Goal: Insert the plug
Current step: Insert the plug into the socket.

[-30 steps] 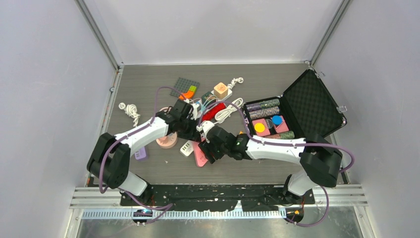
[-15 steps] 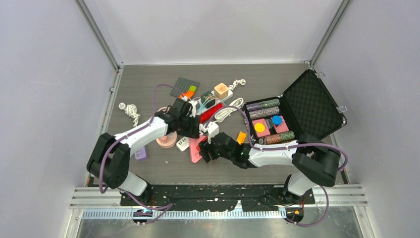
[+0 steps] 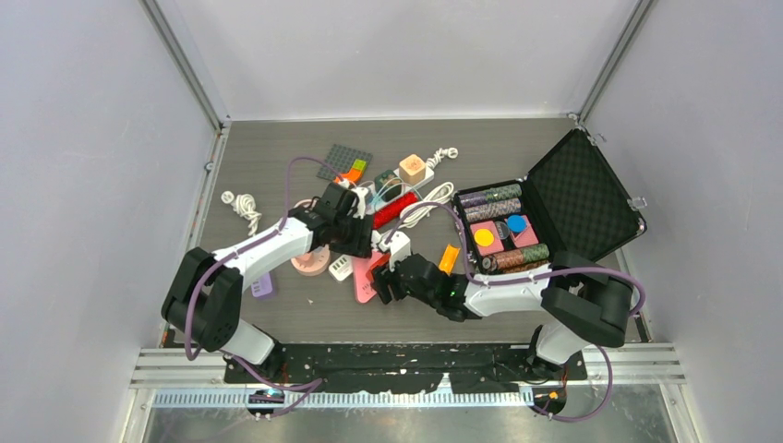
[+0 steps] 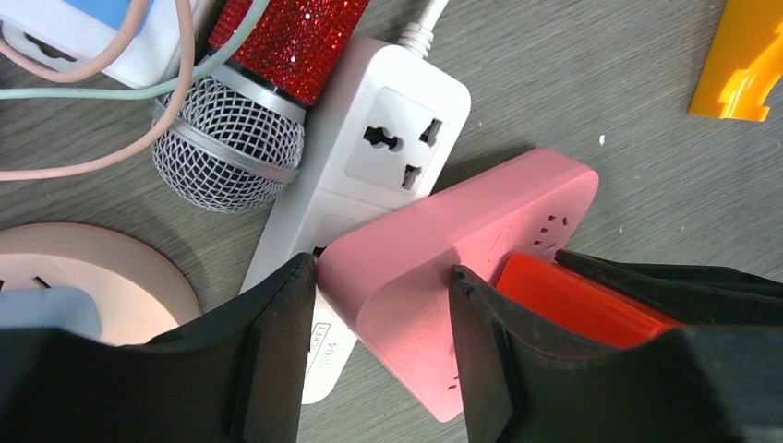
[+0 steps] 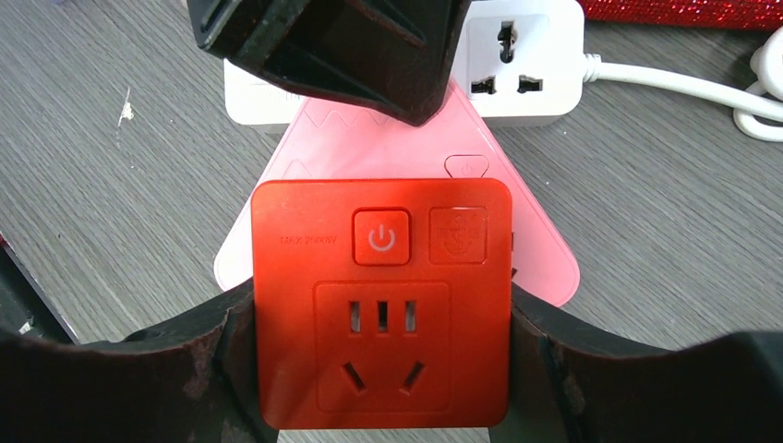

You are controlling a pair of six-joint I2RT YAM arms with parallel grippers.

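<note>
My left gripper (image 4: 383, 277) is half open around the narrow end of a pink power strip (image 4: 452, 249), which lies on the table and partly over a white power strip (image 4: 369, 175). My right gripper (image 5: 380, 369) is shut on a red socket adapter (image 5: 380, 305), its face with a power button toward the camera. The adapter sits against the pink strip's (image 5: 545, 249) top face; its prongs are hidden. The red adapter (image 4: 577, 300) also shows in the left wrist view, just right of my right finger. In the top view both grippers (image 3: 355, 242) (image 3: 386, 281) meet at table centre.
A red glitter microphone (image 4: 240, 138) lies behind the strips and a pink round disc (image 4: 83, 268) lies left of them. An orange piece (image 3: 448, 258) lies just to the right. An open black case (image 3: 591, 198) of chips stands right. A grey baseplate (image 3: 343, 161), a cube socket (image 3: 412, 168) and a cable coil (image 3: 242, 205) lie behind.
My right gripper has swung left with the red adapter onto the pink strip. The pink and white strips have shifted slightly left. The orange piece is now uncovered.
</note>
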